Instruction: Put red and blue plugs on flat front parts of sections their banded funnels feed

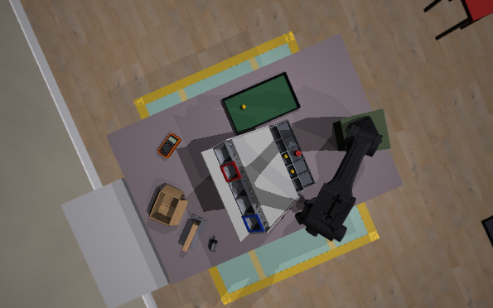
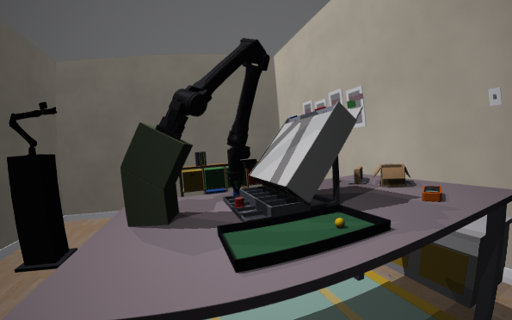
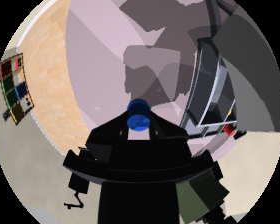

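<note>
My gripper points down and is shut on the blue plug, low near the blue-funnel end of the section row; the arm hides it in the top view. The red plug stands on the flat front part of a section near the row's middle. The red-banded funnel is second from the tray end and the blue-banded funnel is at the far end. Yellow marbles lie in two sections. Another marble lies in the green tray.
The sloped cover hides the pipes and rises close beside the gripper. The arm's green base block stands at the table's side. A multimeter and an open cardboard box lie behind the funnels.
</note>
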